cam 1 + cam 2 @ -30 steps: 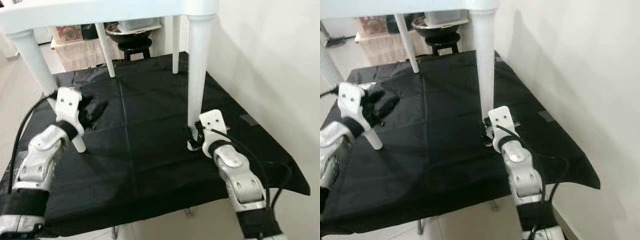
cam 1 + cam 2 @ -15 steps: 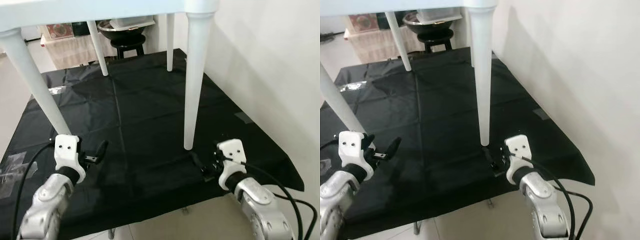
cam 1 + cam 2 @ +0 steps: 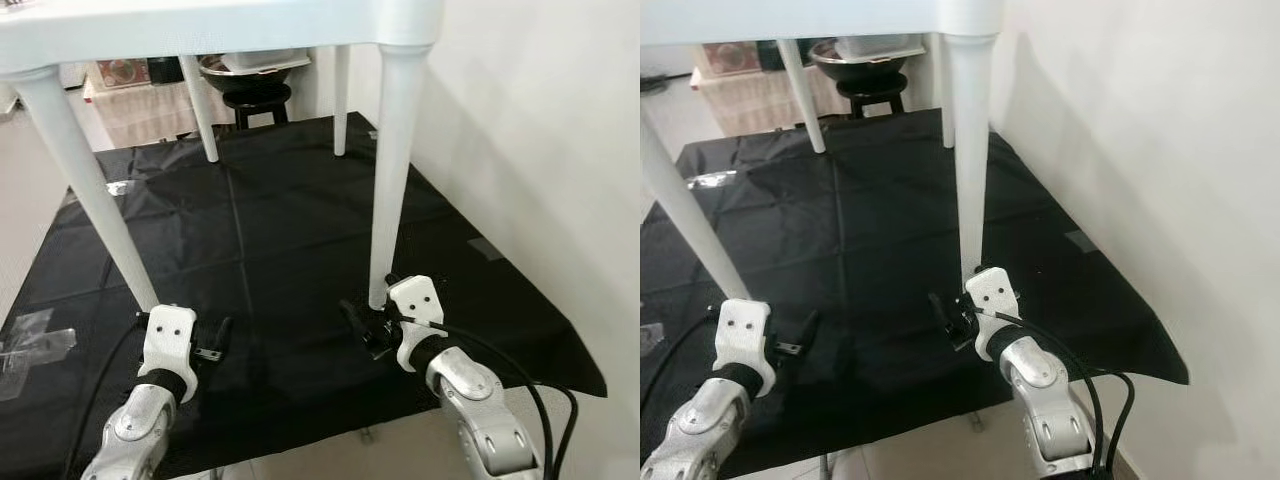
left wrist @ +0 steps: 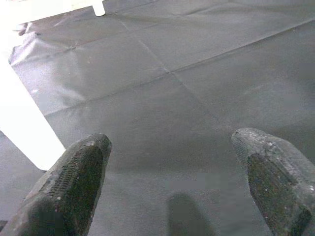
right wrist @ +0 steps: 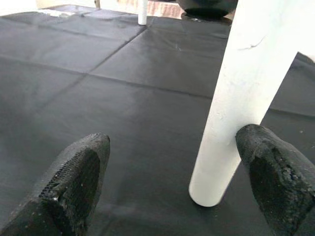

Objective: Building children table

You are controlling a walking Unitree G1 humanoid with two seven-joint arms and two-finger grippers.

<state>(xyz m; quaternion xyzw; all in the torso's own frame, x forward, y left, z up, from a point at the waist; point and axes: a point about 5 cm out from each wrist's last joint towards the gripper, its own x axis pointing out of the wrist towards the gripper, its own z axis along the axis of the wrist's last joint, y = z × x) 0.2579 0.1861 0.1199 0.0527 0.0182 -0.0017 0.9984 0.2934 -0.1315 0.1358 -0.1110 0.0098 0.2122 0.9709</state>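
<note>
Upright on the black cloth stands the white children's table, all four legs touching the fabric. Its near right leg comes down just beside the right gripper, whose fingers are spread apart around nothing, one fingertip close to the leg's foot. By the near left leg, the left gripper hovers low over the cloth, fingers likewise apart and empty.

Table on cloth

White table, black cloth, black tools
</note>
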